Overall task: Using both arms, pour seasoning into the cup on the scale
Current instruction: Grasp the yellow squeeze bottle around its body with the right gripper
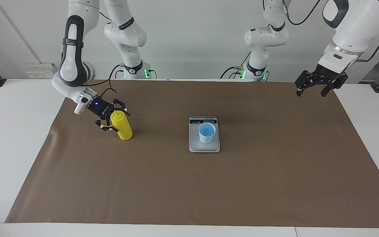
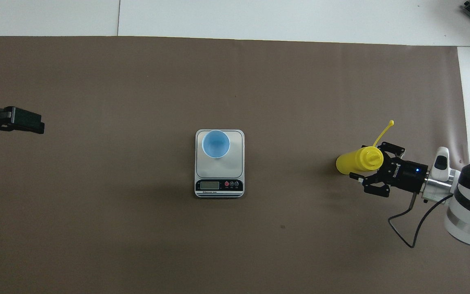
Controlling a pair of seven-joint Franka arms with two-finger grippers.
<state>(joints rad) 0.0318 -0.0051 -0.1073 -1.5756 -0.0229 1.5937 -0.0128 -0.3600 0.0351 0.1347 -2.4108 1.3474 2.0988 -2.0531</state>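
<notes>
A yellow squeeze bottle [image 1: 121,125] stands upright at the left of the facing view, cone nozzle up, its thin cap strap [image 2: 383,133] sticking out sideways. At mid-frame a small light-blue cup [image 1: 207,132] stands upright on a flat silver-grey scale [image 1: 204,145], whose dark display strip lies along its upper edge.
</notes>
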